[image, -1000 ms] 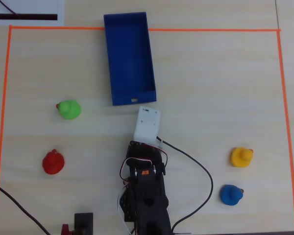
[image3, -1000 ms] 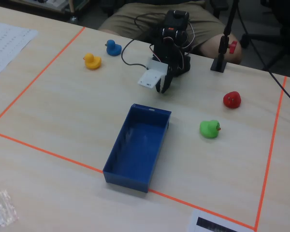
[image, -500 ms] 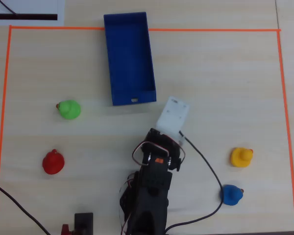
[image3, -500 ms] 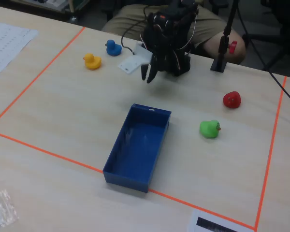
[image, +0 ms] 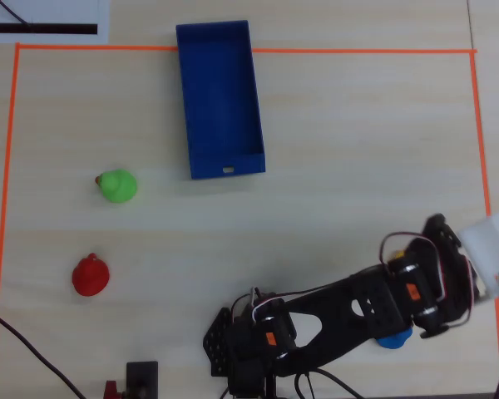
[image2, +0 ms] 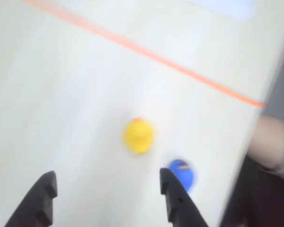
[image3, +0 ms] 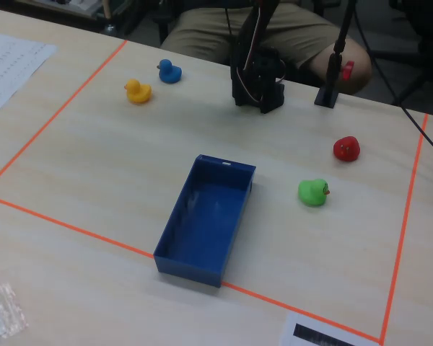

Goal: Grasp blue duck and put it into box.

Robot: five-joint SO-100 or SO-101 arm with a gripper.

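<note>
Black plastic fingers fill the bottom of my wrist view, and the gripper (image2: 106, 191) stands wide apart with nothing between its jaws. The picture there is blurred, but I can make out the blue duck (image2: 182, 174) just beside the right finger, low and right of centre, and the yellow duck (image2: 138, 135) a little above it, near the middle of the frame. Neither one touches the fingers as far as I can tell. An orange tape line (image2: 146, 52) runs diagonally across the upper part of that view.

From overhead, the arm (image: 349, 312) stretches across the lower right of the frame, and only a sliver of the blue duck (image: 393, 339) peeks out from under it. The box (image: 219, 100) sits at the top centre, well apart from the arm, open and holding nothing I can see. A green duck (image: 116, 185) lies at mid left and a red duck (image: 91, 275) below it.

In the fixed view the blue duck (image3: 169, 71) is at upper left, with the yellow duck (image3: 138, 91) near it, and the box (image3: 206, 216) lies in the centre.
</note>
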